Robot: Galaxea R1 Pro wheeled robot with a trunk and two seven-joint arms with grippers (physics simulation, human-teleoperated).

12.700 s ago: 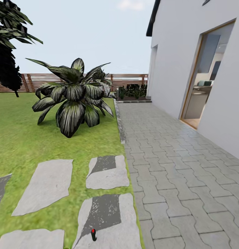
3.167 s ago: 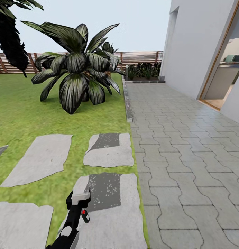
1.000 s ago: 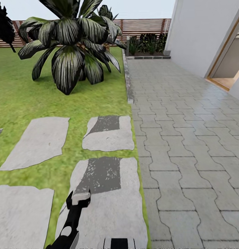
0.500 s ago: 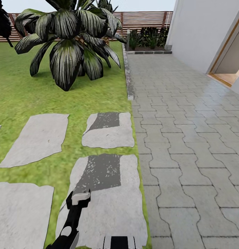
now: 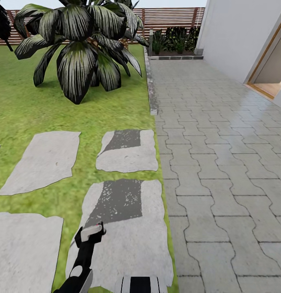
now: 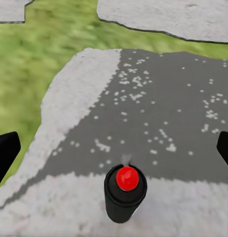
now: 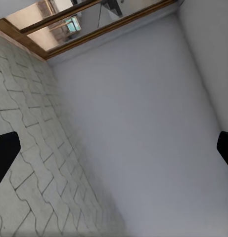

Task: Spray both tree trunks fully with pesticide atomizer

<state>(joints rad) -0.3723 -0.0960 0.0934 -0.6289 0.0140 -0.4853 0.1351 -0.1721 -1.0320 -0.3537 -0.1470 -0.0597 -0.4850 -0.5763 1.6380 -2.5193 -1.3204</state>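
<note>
The pesticide atomizer (image 6: 125, 195), a black can with a red button on top, stands upright on a grey stepping stone (image 6: 158, 123). My left gripper (image 6: 114, 153) is open above it, and its black fingertips (image 6: 5, 157) sit wide on either side without touching it. In the head view the left gripper (image 5: 90, 232) hangs over the near stepping stone (image 5: 128, 244), and the arm hides the can. My right gripper (image 7: 114, 150) is open and empty, facing the white house wall (image 7: 153, 123). A dark tree is partly in view at the top left of the head view.
A palm-like plant (image 5: 81, 44) stands on the lawn (image 5: 18, 106) ahead, with a dark conifer (image 5: 0, 22) at the far left. The slat fence (image 5: 173, 16) closes the back. Grey paving (image 5: 221, 154) runs along the house to the right, up to an open doorway (image 5: 270, 77).
The robot has closed in on the can and the head has tilted down. My left arm came in over the can, now hidden under it. Over the last second the arm barely moved.
</note>
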